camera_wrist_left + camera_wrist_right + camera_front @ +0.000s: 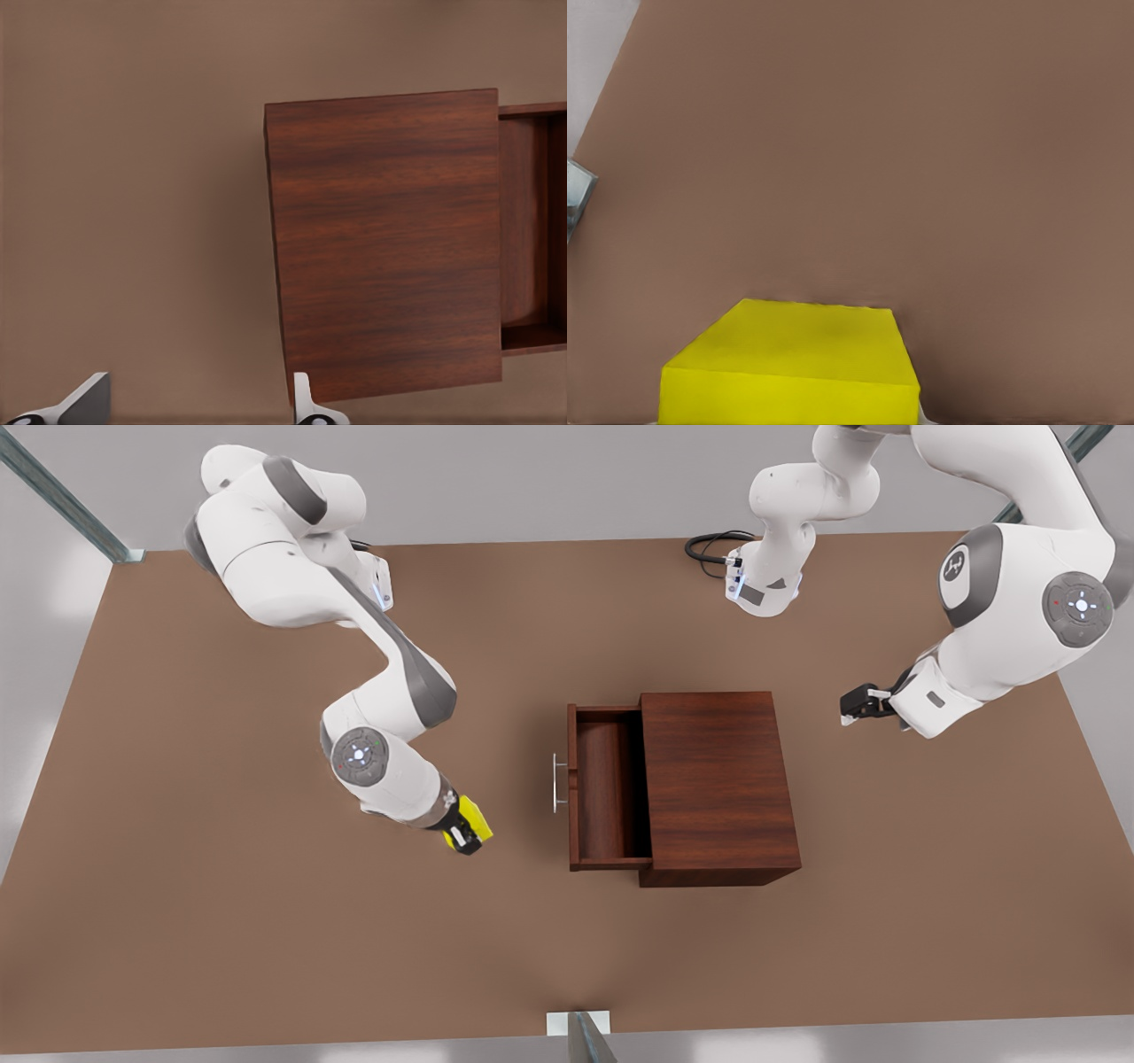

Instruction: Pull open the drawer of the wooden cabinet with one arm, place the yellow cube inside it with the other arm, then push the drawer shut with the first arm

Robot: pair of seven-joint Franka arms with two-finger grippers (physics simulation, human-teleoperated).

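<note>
Nearest my front camera is the table. On it I see the cabinet at centre, its drawer pulled out toward the front view's left, handle at its front, tray bare inside. My right gripper hangs left of the drawer, apart from it, fingers clamped on the yellow cube. My left gripper waits off the cabinet's far side, fingers spread wide
</note>
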